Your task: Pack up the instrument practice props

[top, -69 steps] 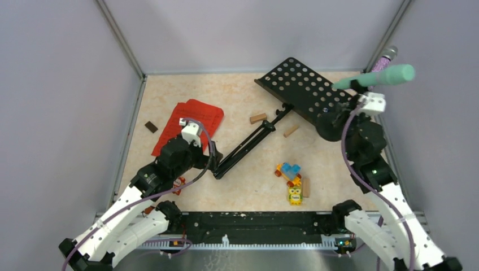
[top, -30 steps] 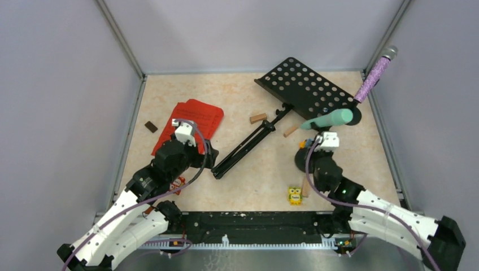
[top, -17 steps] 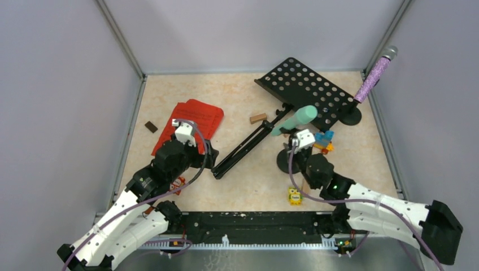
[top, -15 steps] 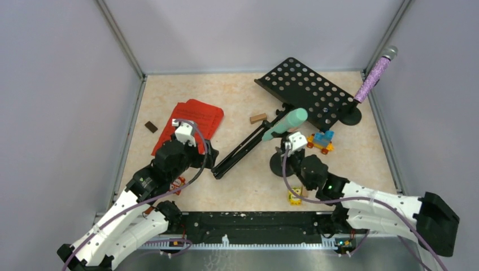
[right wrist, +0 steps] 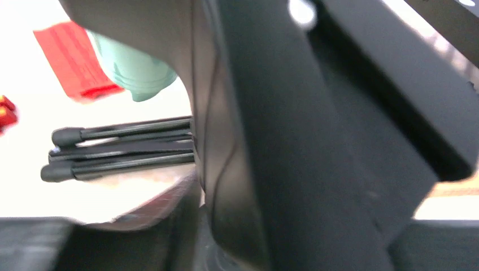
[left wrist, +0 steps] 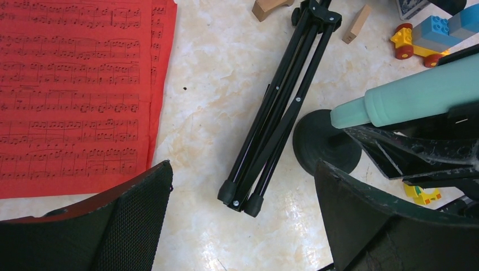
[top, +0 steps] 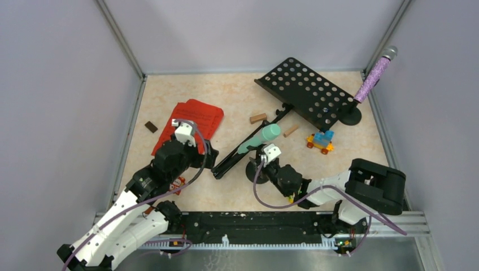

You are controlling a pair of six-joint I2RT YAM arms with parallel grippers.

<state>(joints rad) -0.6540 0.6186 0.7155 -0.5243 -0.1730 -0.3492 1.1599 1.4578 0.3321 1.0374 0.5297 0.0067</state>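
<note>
The black perforated music rack (top: 305, 89) lies at the back right, its folded tripod legs (top: 248, 144) running down-left. Red sheet-music pages (top: 195, 117) lie at the left. My left gripper (top: 208, 158) hovers open over the tripod feet (left wrist: 243, 200), holding nothing. My right gripper (top: 264, 160) is opening around a short black mic holder (top: 254, 169) with the mint-green microphone (top: 260, 138) in it; the holder's round base (left wrist: 325, 141) sits right beside the tripod legs. The purple microphone (top: 374, 74) stands in its own holder (top: 350, 116) at the far right.
A toy car of blue bricks (top: 321, 141) sits below the rack. Two wooden blocks (top: 258, 118) (top: 291, 130) lie near the tripod. A small dark block (top: 151, 126) lies left of the red pages. A yellow toy (left wrist: 421, 193) sits by the right arm. Grey walls enclose three sides.
The right arm has swept from the far right to the middle, carrying the holder with the mint-green microphone down next to the tripod legs. The left arm has stayed still and open.
</note>
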